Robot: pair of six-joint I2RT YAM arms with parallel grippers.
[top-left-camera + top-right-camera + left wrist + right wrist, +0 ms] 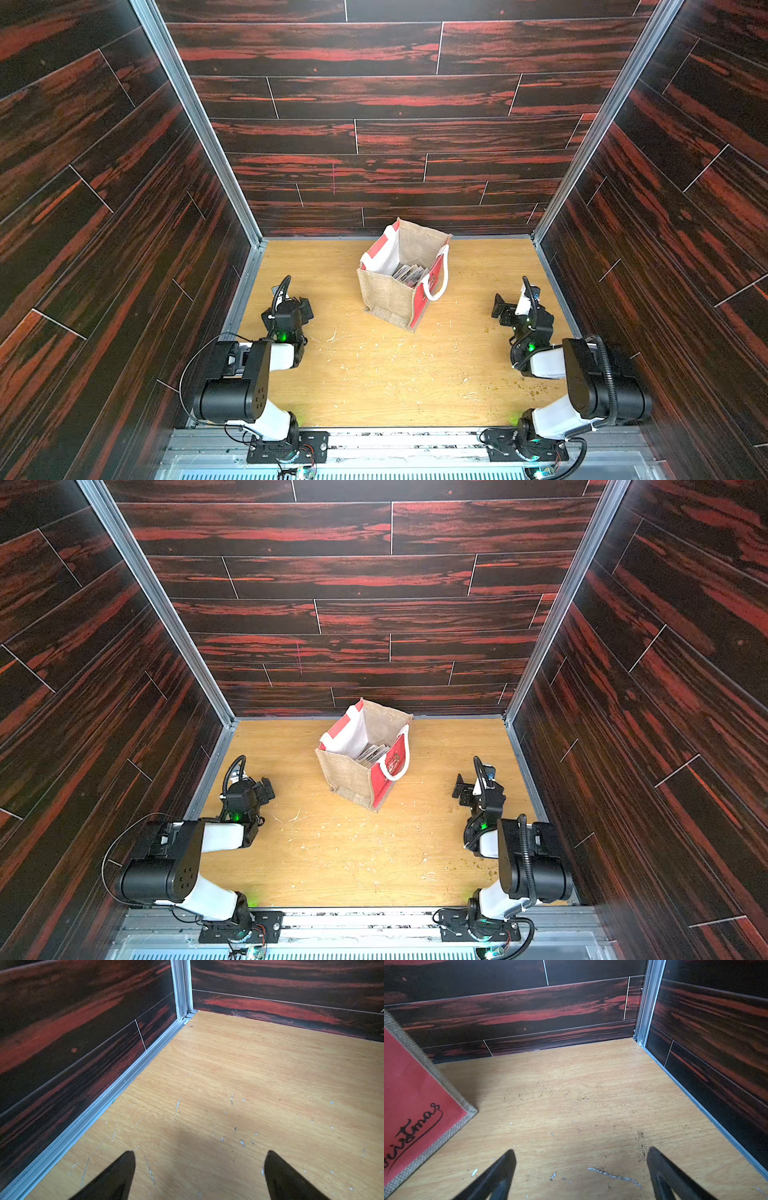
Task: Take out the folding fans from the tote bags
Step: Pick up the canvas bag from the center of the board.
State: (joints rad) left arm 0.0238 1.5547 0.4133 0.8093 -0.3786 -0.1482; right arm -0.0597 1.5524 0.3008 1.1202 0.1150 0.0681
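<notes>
tote bag (382, 293) upright, mouth up | folding fans (409, 274) inside, roughly on end

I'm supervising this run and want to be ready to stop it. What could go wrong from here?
1. The tote bag stands unheld; pulling a fan may lift or tip it.
2. The folding fans lie packed deep inside, so several may come at once.
3. The rope handle could snag the right claw reaching in.
</notes>
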